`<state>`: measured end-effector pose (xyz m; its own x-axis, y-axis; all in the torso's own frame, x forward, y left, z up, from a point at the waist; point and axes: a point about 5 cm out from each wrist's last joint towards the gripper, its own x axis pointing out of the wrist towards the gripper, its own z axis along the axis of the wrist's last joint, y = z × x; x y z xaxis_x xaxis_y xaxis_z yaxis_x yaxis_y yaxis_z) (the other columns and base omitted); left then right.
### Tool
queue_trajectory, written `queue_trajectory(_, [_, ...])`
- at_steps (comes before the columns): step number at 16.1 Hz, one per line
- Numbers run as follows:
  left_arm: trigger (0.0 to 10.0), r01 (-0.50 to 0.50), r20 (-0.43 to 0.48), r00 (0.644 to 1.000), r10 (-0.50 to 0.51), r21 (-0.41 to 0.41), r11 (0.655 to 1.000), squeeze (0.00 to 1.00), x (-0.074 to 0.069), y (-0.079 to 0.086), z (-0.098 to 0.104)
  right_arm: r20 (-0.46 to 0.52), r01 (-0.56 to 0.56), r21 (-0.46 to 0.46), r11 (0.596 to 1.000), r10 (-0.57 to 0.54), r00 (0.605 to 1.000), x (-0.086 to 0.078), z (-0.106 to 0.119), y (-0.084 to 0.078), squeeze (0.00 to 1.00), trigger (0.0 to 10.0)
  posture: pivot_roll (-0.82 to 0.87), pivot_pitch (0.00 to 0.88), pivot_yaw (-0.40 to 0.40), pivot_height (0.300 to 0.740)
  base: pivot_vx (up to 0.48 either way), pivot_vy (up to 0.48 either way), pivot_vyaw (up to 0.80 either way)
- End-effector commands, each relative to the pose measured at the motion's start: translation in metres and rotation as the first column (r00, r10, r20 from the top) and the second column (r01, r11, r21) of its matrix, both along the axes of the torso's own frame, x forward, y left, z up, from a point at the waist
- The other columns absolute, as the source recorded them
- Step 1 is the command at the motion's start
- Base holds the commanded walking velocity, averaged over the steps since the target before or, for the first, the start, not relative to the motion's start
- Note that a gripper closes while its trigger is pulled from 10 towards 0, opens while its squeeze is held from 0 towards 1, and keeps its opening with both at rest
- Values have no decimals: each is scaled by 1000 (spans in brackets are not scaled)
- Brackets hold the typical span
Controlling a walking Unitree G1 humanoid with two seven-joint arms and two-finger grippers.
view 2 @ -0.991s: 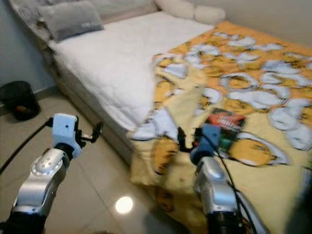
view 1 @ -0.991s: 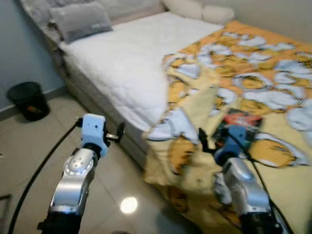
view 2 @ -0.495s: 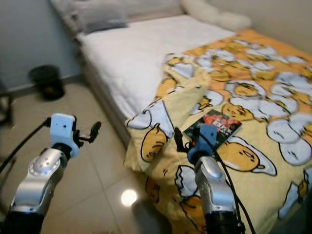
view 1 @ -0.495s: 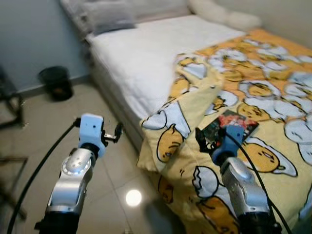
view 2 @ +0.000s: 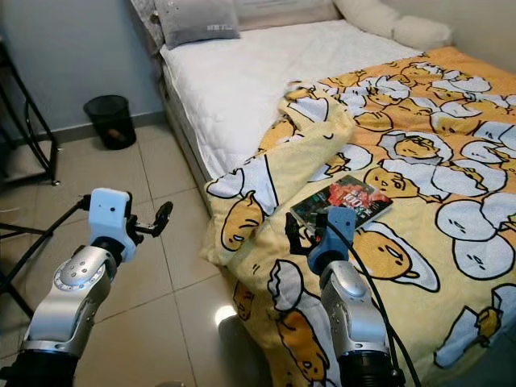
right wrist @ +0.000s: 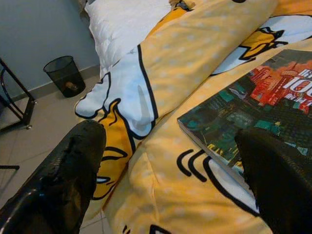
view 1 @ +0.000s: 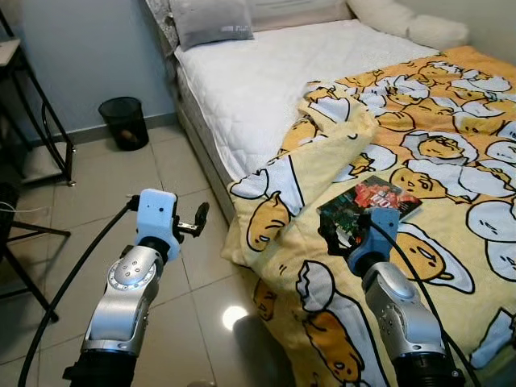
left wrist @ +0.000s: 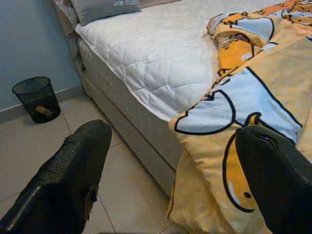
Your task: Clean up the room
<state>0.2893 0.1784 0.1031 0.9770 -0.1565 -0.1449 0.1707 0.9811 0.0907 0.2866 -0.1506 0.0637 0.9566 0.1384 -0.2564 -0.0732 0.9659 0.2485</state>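
Right gripper spread wide, empty, above book lying on rumpled yellow blanket, probably lined up to grab it | left gripper parted, empty, over floor, idle

Mattress: white, quilted, uncovered on the head half.
Grey pillow: at the head of the bed – lying flat, small light label on its front edge.
White pillows: at the head, on the wall side.
Waste bin: black mesh, upright on the floor against the wall, near the bed's head corner – something orange inside.
Wall: pale blue-grey.
Floor: glossy beige tiles, one bright glare spot.
Metal rack: black tubing, left edge of the room.
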Motion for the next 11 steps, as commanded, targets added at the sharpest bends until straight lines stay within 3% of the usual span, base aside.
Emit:
queue_trajectory(1, [10000,-8,15,1000,8,11,1000,776,1,4,4,-3,-13,-6,1000,13,1000,1,1,5,1000,10000,53,0,10,740,0,0,0])
queue_trajectory(5, [10000,7,19,1000,-6,-15,1000,788,0,4,5,-7,-8,-8,1000,8,1000,0,0,4,1000,10000,53,0,10,740,0,0,0])
queue_trajectory(8, [10000,16,19,1000,-15,-23,1000,788,-1,4,5,-4,-16,-13,1000,16,1000,0,-1,5,1000,10000,55,0,9,740,310,0,0])
queue_trajectory(10, [10000,20,20,1000,-20,-25,999,788,-1,3,5,1,-30,-17,999,30,1000,0,0,6,1000,10000,56,0,9,740,379,0,800])
queue_trajectory(11, [10000,26,21,999,-25,-29,999,788,0,3,5,-7,-17,-11,1000,17,1000,0,-1,7,1000,10000,56,0,10,740,424,0,0])
